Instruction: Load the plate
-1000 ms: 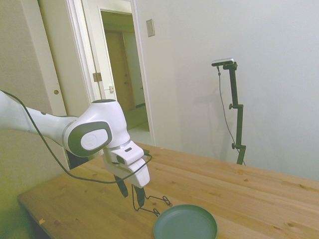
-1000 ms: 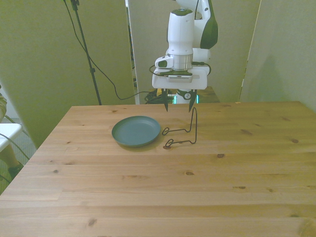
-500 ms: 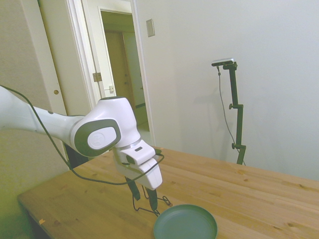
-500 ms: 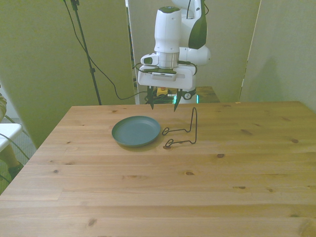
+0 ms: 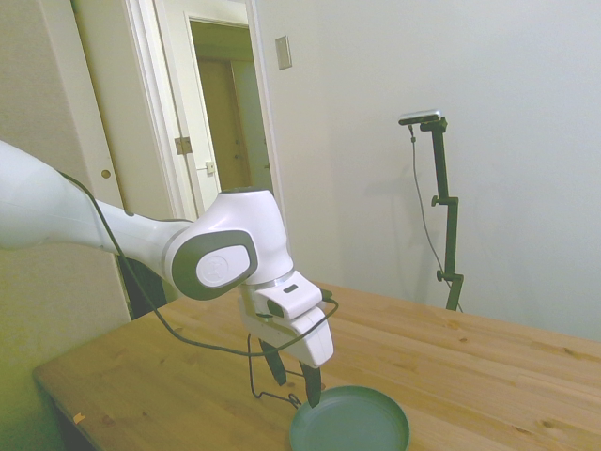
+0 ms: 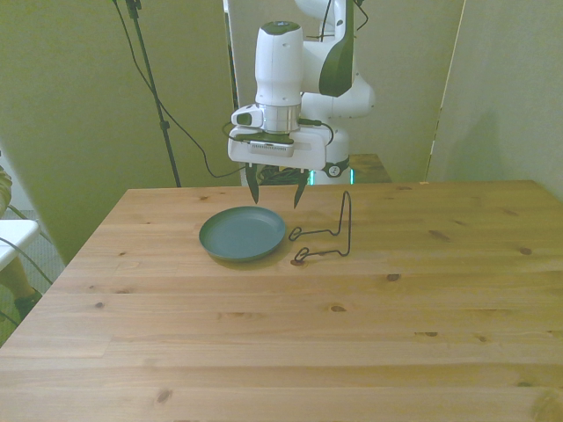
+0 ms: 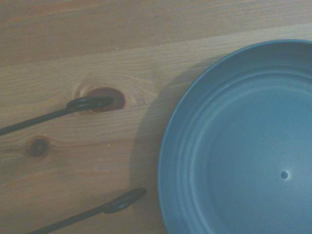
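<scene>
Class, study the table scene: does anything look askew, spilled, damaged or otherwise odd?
Nothing stands out. The round teal-green plate lies flat and whole on the wooden table, the thin black wire rack stands upright beside it, and the open claw hangs above the plate's far rim.

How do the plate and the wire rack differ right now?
The plate is a solid teal-green disc; the rack is thin black wire, mostly open space. The plate lies flat and low, while the rack has an upright loop rising above its base. The open gripper hangs above the plate's rack-side edge, not over the rack. Both sit on the table, side by side without touching, and both are empty.
</scene>
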Available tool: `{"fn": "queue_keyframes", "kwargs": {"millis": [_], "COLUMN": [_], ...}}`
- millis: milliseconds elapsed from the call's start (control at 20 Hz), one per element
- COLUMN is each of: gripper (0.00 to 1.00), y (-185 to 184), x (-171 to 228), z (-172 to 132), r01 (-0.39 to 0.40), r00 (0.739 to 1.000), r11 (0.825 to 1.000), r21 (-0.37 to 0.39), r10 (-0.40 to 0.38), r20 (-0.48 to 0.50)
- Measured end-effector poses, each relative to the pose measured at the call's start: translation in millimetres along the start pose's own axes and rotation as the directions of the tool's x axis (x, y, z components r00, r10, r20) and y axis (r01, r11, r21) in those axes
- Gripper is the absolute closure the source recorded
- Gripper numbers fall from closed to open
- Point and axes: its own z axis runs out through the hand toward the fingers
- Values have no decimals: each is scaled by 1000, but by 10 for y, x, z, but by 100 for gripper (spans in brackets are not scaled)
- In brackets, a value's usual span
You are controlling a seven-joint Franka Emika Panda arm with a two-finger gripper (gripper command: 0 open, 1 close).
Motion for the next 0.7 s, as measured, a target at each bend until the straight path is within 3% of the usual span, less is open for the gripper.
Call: {"fn": "queue_keyframes", "kwargs": {"millis": [700], "gripper": [0], "y": [-4], "x": [97], "z": [323], "r01": [27], "r00": [1000], "r11": [998], "r21": [-65], "r10": [-26], "r20": [16]}}
